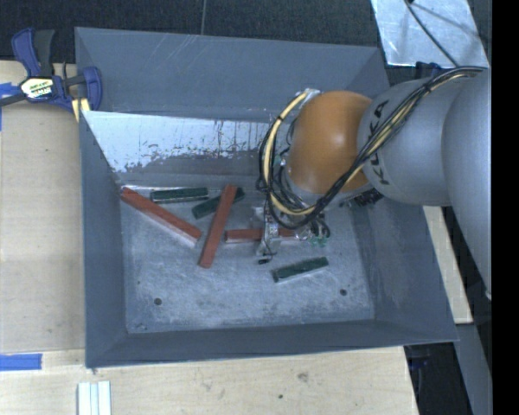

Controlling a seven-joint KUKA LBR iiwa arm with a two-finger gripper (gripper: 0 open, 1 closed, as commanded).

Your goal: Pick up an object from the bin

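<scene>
The gripper is seen low in the bin, at the end of a short red stick; open or clenched cannot be told. A dark green stick is spotted at five o'clock, a long red stick at nine, more sticks beyond.

Left red-brown stick and middle red-brown stick lie near a dark green stick

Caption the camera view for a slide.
KUKA arm's gripper low in the grey bin beside a short red-brown stick, a dark green stick lying nearby.
</scene>
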